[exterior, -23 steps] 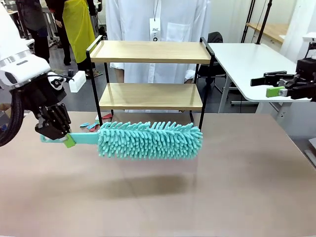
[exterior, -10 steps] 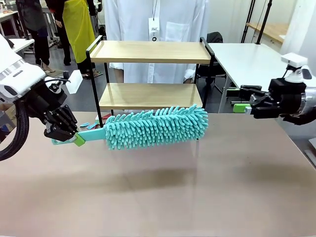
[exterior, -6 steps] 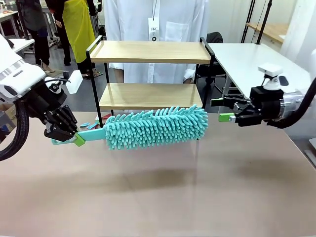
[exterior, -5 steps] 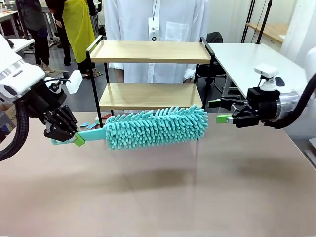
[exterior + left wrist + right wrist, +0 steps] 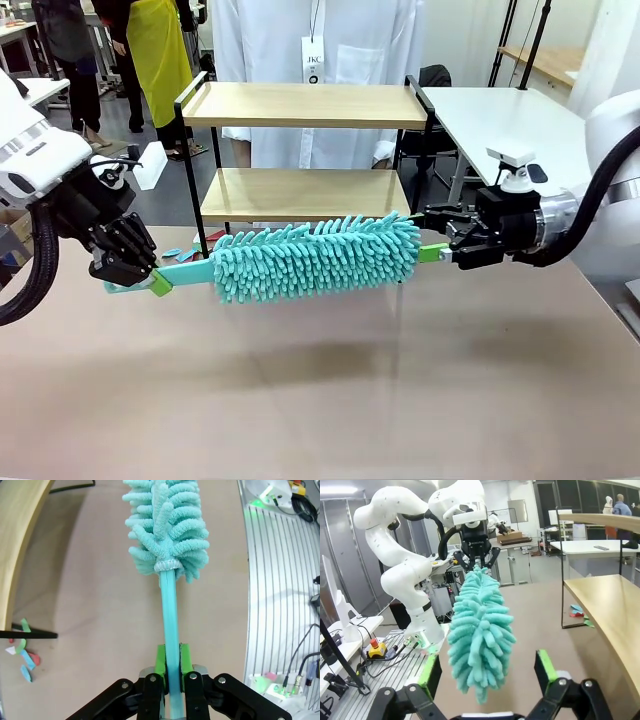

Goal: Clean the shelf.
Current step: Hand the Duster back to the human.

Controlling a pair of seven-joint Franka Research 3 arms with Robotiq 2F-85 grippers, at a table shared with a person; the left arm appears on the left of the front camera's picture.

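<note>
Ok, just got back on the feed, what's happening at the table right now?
The left end effector is shut on the handle of a teal duster, holding it level above the table, in front of the shelf. The right end effector, jaws open, is at the duster's fluffy far tip. Small scraps lie by the shelf's left leg, and a person in white stands behind it.

A white tag [image 5: 313, 61] hangs on a lanyard against the person's white coat [image 5: 350, 60]. It bears small dark print. The letters are too small to read for certain.
</note>
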